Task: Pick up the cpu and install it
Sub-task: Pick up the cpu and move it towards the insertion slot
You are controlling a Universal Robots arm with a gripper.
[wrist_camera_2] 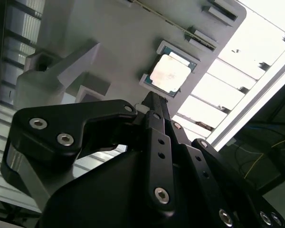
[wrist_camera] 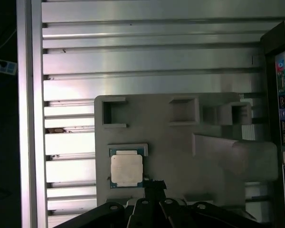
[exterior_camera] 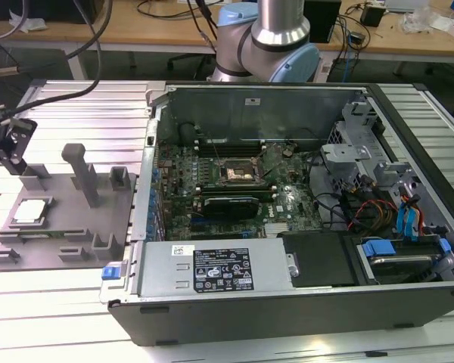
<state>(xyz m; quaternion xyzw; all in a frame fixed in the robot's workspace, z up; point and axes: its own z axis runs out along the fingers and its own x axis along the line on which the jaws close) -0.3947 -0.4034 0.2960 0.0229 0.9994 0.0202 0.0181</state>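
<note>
The black end effector (wrist_camera_2: 152, 98), fingers pressed together and empty, hangs near the small silver-topped square cpu (wrist_camera_2: 170, 73) seated on the grey plastic plate (wrist_camera_2: 118, 33).

The cpu (wrist_camera: 126, 170) is topped with pale, satin silver-grey metal. The plate (wrist_camera: 180, 147) under it is moulded in matt grey plastic. The surface (wrist_camera: 147, 61) is formed of ribbed, brushed aluminium with a soft sheen. The gripper (wrist_camera_2: 152, 97) is finished in smooth, semi-matt black and studded with bright metal screws. The computer case (exterior_camera: 287, 318) is made of dark, matt sheet metal.
</note>
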